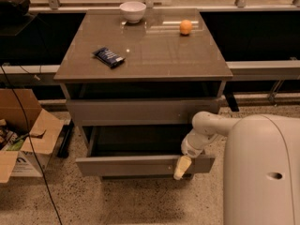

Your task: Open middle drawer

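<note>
The middle drawer (131, 165) is a long flat grey-taupe drawer with a tiny pale dot on its plain front panel. It stands pulled out from the cabinet, and its dark inside shows behind the front. My gripper (182, 168) hangs on a white arm at the right end of that front panel, with a cream tip lying over the panel's top edge. A closed grey drawer front (140, 111) sits above the middle drawer.
On the cabinet top (154, 55) lie a white bowl (132, 11), an orange (185, 27) and a dark snack packet (108, 56). An open cardboard box (23, 135) and a black cable (28, 139) are at the left. My white body (262, 172) fills the lower right.
</note>
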Robot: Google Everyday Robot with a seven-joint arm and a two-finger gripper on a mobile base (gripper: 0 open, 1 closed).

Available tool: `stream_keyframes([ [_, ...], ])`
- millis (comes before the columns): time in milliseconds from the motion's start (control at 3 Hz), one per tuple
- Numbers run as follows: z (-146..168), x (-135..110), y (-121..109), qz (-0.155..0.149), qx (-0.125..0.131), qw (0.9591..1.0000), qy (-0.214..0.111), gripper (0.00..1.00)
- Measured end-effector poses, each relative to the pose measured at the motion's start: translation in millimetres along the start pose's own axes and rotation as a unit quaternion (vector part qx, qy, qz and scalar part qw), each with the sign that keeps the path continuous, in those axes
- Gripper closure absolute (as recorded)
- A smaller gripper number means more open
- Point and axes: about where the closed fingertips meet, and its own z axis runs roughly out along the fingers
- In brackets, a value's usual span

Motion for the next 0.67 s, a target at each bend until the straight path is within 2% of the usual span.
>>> stream_keyframes([
  [333, 9.9, 18.5, 24.8, -0.029, -0.045, 0.9964, 0.066, 0.17],
  [667, 10.2, 26.3, 33.6, -0.033, -0.059, 0.9941, 0.084, 0.41],
])
